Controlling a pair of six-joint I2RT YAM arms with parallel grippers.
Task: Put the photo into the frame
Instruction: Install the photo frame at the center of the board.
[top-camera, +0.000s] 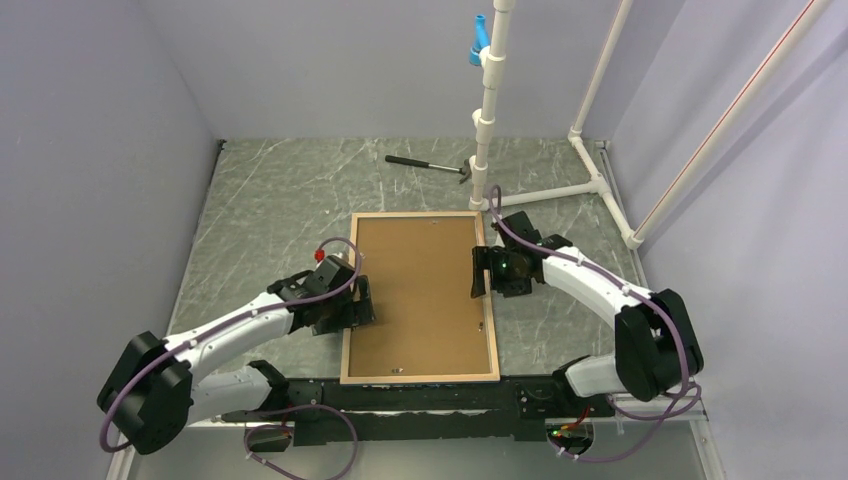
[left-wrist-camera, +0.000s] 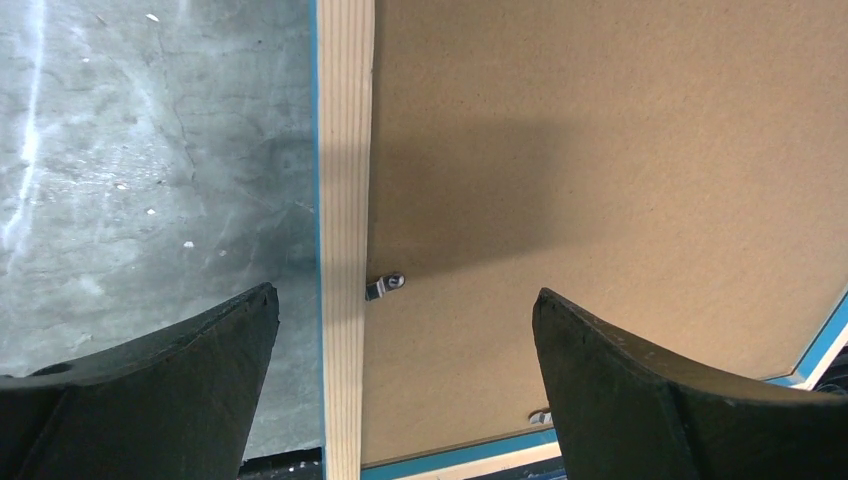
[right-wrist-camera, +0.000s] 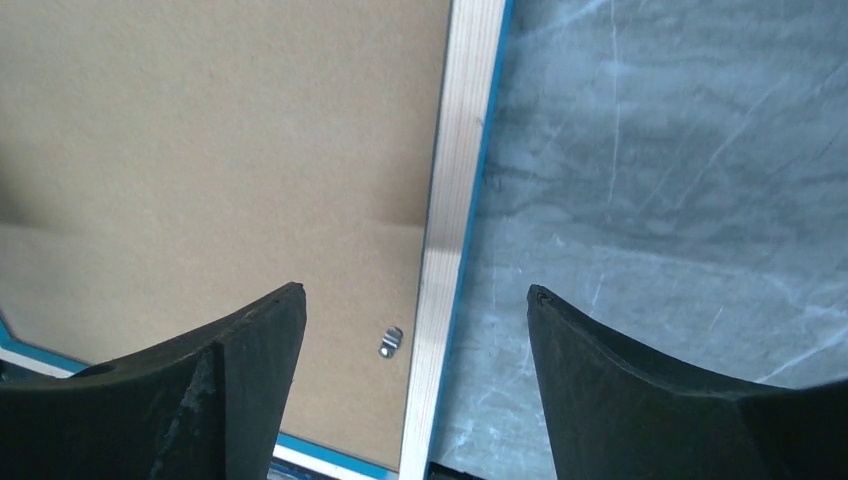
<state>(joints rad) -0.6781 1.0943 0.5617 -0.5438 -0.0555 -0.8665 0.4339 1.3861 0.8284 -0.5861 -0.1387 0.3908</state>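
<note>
The frame (top-camera: 347, 300) lies face down in the middle of the table, its light wood back up and a thin turquoise edge showing. A plain brown backing board (top-camera: 420, 290) fills it. The photo is hidden. My left gripper (top-camera: 362, 303) is open and straddles the frame's left rail (left-wrist-camera: 345, 150) above a small metal clip (left-wrist-camera: 384, 286). My right gripper (top-camera: 480, 270) is open and straddles the right rail (right-wrist-camera: 460, 180) near another clip (right-wrist-camera: 391, 341). Neither gripper holds anything.
A hammer (top-camera: 428, 165) lies on the grey marbled table behind the frame. A white pipe stand (top-camera: 490, 100) with a blue clamp (top-camera: 480, 40) rises at the back right, and its base pipes (top-camera: 590, 185) run along the table. Walls close in the left and right sides.
</note>
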